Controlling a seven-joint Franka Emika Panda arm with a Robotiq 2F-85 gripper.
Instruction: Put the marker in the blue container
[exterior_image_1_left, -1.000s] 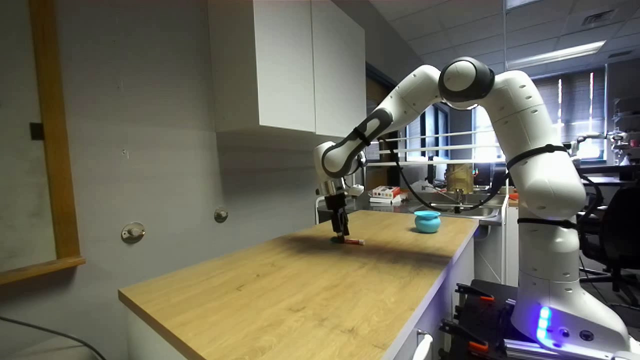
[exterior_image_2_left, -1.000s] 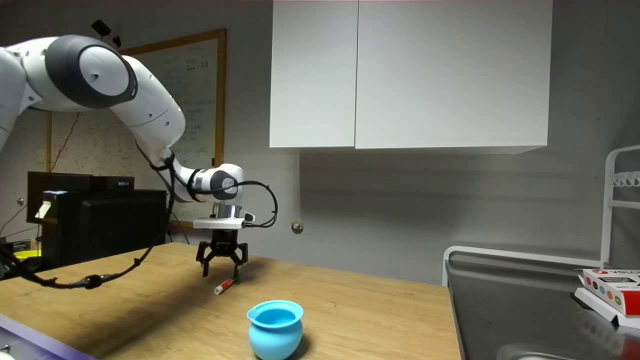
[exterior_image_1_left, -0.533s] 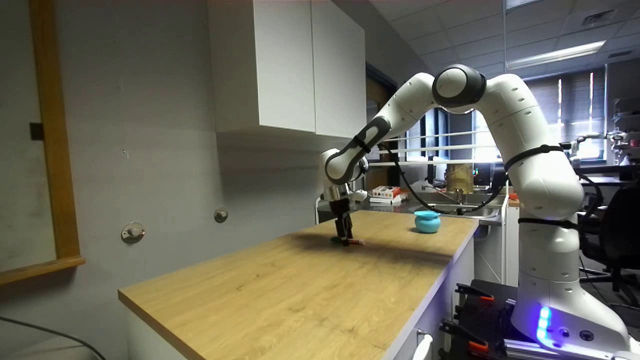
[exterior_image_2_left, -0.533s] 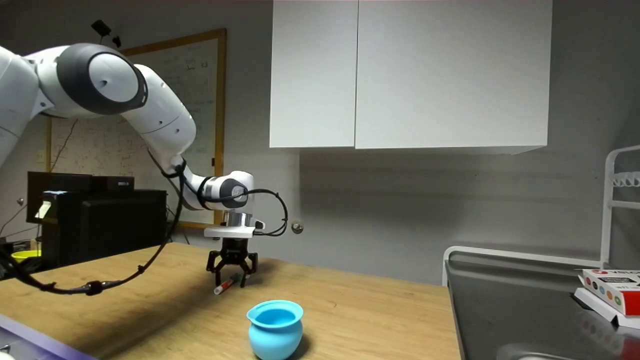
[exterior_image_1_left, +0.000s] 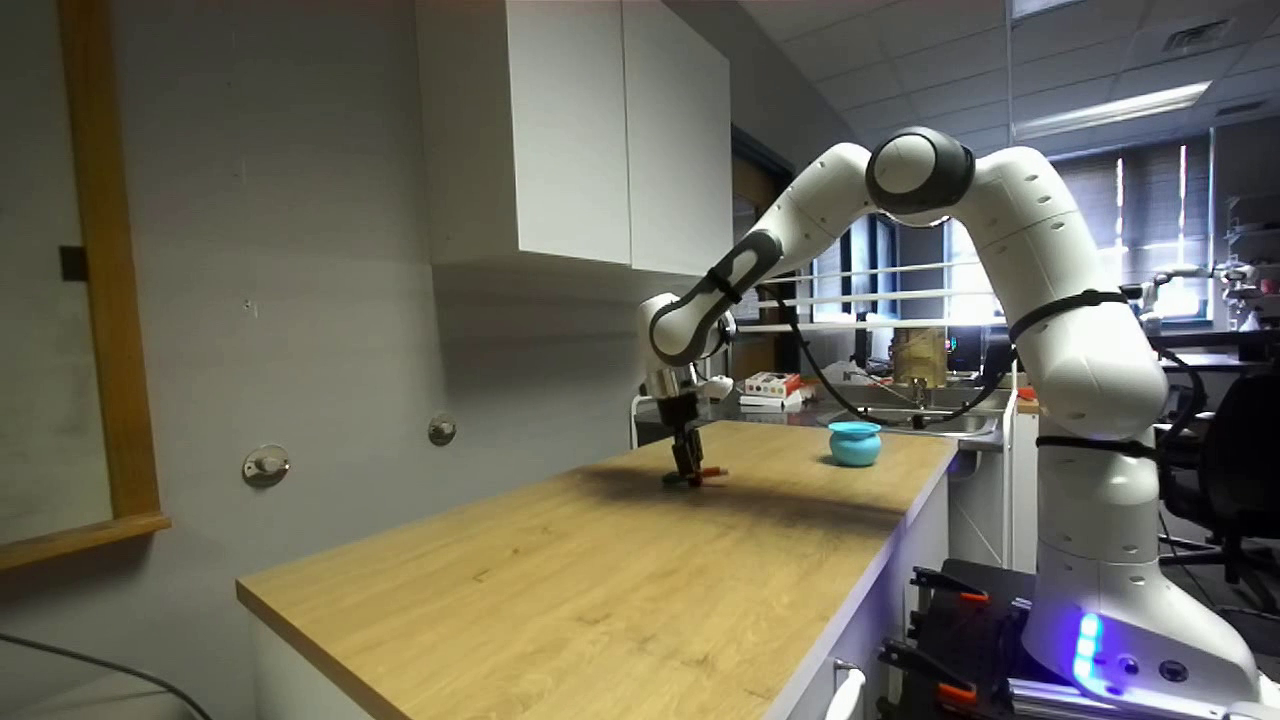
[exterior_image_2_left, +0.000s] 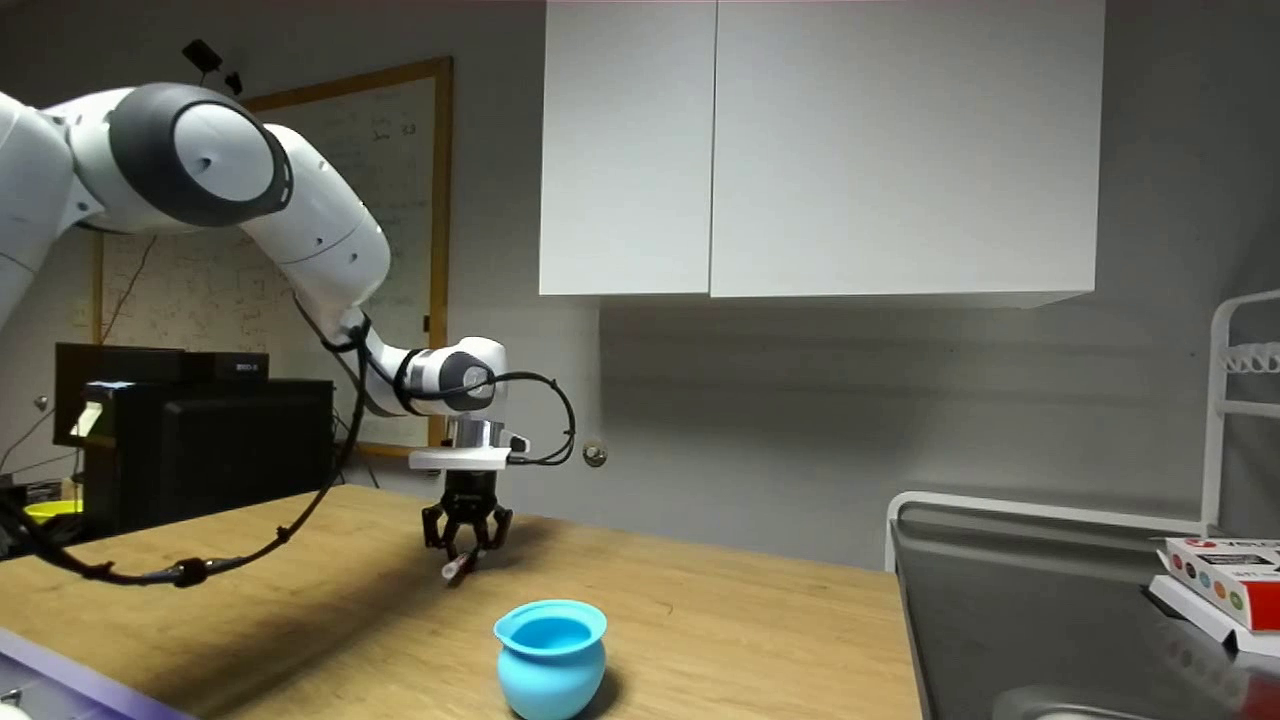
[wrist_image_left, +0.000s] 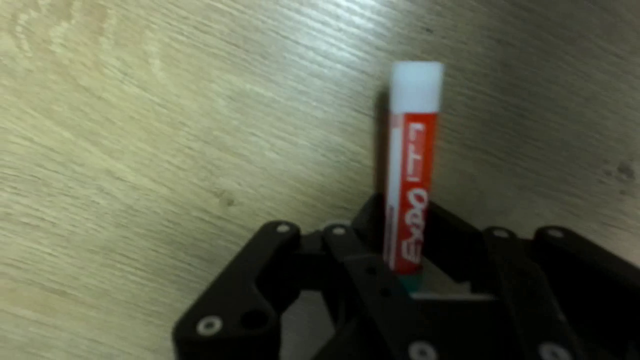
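The marker has a white end, a red-and-white Expo label and a green part; in the wrist view it points away between the fingers. My gripper is shut on it, one black finger against each side. The green end is partly covered by a finger. In both exterior views the gripper is low over the counter, and the marker's tip pokes out of it. Whether the marker still touches the wood is hard to tell. The blue container, a round pot with a flared rim, stands upright nearer the camera, apart from the gripper.
The wooden counter runs along a grey wall, under a white wall cabinet. Beyond the blue container's end lie a dark sink surface and boxes. A black cable hangs in a loop from the arm.
The open gripper has come down and shifted across so that its fingers straddle the marker, then shut on it. The marker's white end has swung slightly and looks a little higher.
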